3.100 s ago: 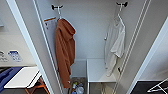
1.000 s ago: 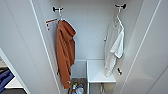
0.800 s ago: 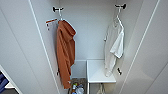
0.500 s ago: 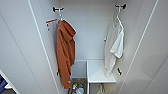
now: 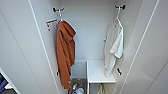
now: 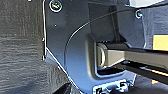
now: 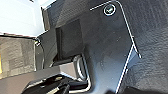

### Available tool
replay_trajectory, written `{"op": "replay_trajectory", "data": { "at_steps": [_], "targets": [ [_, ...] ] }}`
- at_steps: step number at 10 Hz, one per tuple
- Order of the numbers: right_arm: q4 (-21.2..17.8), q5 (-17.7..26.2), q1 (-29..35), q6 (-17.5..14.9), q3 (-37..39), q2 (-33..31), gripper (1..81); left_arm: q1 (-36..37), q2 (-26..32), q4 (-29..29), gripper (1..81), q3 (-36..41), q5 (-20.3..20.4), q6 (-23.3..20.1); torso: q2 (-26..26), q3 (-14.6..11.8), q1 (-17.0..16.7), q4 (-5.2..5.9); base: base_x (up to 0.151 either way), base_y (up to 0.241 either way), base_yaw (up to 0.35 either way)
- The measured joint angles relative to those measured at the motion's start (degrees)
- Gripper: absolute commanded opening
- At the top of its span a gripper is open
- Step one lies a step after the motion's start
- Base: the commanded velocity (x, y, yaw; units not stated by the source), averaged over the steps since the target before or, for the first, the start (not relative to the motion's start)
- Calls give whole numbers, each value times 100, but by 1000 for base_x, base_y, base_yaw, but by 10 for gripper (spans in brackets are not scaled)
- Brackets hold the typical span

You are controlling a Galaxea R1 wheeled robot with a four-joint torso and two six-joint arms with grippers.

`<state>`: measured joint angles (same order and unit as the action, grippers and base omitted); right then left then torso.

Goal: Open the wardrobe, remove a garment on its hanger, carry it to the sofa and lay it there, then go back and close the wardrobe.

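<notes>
The wardrobe (image 5: 87,32) stands open in front of me in the head view, its left door (image 5: 22,50) and right door (image 5: 150,50) swung wide. The garment (image 5: 113,47), a white short-sleeved shirt, hangs on the inner right side. It is on a thin white hanger (image 5: 117,18) that hooks over a dark peg (image 5: 120,7). The sofa is out of view. Both wrist views look down on dark robot bodywork and dark carpet.
A long rust-orange hooded garment (image 5: 65,52) hangs from a peg on the wardrobe's left side. Below the shirt is a white shelf (image 5: 98,72). A bin of mixed small items (image 5: 77,88) sits on the wardrobe floor. Something blue (image 5: 2,83) shows beyond the left door.
The camera has drawn closer to the wardrobe, and the white-topped stand seen at the left 3 s ago has mostly slid out of the picture. Both hanging garments have stayed still.
</notes>
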<state>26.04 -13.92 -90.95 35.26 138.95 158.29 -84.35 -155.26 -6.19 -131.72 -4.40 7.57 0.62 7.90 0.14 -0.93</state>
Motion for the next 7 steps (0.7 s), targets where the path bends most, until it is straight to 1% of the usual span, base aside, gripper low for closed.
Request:
{"op": "replay_trajectory", "data": {
  "at_steps": [2,4,5,6,7],
  "targets": [
    [20,34,-141,5,664,383,811,-63,-345,118,811,-535,-168,-2,0,-2,0,0,0,0,0],
    [69,229,-207,-37,1056,774,811,-187,-585,177,811,-869,-113,-38,2,-5,-2,0,0,0,0],
    [48,360,-201,-336,1168,920,811,-206,-631,197,811,-970,105,-71,5,-7,-4,0,0,0,0],
    [-71,511,-193,-780,1191,970,811,-197,-714,208,811,-1042,182,-112,5,-7,-4,0,0,0,0],
    [-441,642,-171,-1313,1221,970,811,-199,-866,212,811,-1169,187,-124,5,-7,-4,0,0,0,0]
  ]
}}
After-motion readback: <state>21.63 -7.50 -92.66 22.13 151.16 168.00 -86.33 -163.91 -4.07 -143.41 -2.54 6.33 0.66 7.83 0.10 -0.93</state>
